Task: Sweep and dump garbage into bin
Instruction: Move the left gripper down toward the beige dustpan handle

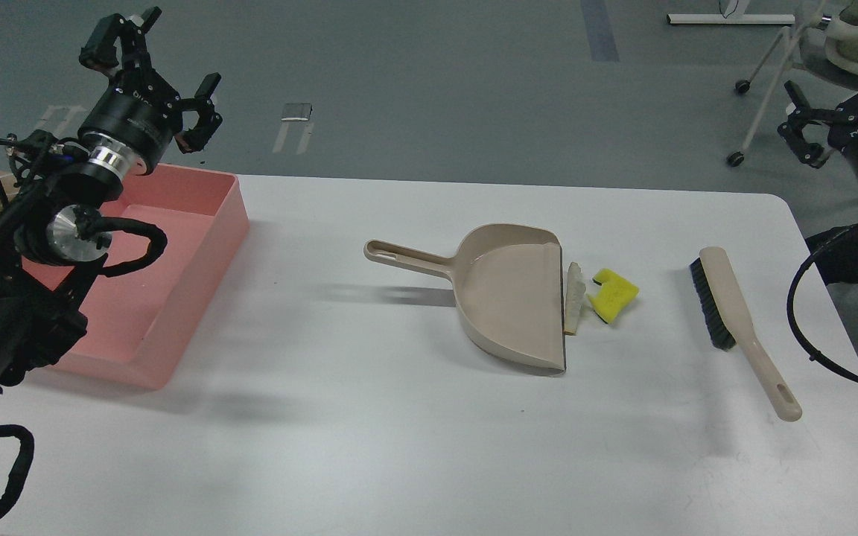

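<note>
On the white table [399, 447], the pink bin [198, 223] sits at the left edge, its long axis running from the near side toward the far side, its open top up. Part of it is hidden behind the left arm.

The garbage lies near the table's middle, well apart from the bin. The white slice [573, 298] lies just beside the dark front lip of the beige dustpan [511, 298], parallel to that lip, its long axis running near to far; whether it touches the lip cannot be determined. The yellow sponge piece [614, 295] lies just right of the slice, its notched side facing the slice.

The dustpan's mouth faces right toward the scraps; its handle points left, toward the bin. The brush [742, 327] lies further right, apart from the scraps, bristles facing left, handle end pointing to the near right corner.

The left gripper [153, 74] hangs above the bin's far end, fingers spread, holding nothing. The right gripper [816, 119] is raised beyond the table's far right corner, fingers apart, empty.
</note>
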Controlling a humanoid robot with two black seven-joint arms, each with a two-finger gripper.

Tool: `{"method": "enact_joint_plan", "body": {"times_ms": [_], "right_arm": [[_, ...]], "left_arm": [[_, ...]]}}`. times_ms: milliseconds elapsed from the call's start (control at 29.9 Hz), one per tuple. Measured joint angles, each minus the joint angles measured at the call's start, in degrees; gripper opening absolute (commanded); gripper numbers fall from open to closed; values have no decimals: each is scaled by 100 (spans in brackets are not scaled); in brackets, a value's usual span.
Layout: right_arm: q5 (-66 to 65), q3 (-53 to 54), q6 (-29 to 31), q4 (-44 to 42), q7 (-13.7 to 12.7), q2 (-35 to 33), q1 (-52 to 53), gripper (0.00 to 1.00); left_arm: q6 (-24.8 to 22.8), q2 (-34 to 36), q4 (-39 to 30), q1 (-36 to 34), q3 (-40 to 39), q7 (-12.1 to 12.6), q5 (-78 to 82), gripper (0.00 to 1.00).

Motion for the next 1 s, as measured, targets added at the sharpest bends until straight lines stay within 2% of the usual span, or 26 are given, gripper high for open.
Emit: {"method": "enact_joint_plan", "body": {"times_ms": [301, 501, 768, 902, 1002], "right_arm": [[1, 11, 35, 42, 20, 8, 1, 100], [0, 52, 34, 47, 44, -27, -82, 100], [1, 192, 24, 99, 49, -68, -347, 100], [0, 271, 23, 226, 48, -70, -559, 100], [-2, 328, 23, 271, 48, -88, -643, 100]], "left_arm": [[-65, -90, -313, 77, 37, -14, 41, 98], [-19, 294, -1410, 470, 192, -11, 42, 98], [4, 1201, -3127, 1319, 680, 65, 133, 98], [3, 1421, -3701, 1769, 853, 62, 701, 97], [13, 1416, -3868, 1967, 983, 58, 1202, 97]]}}
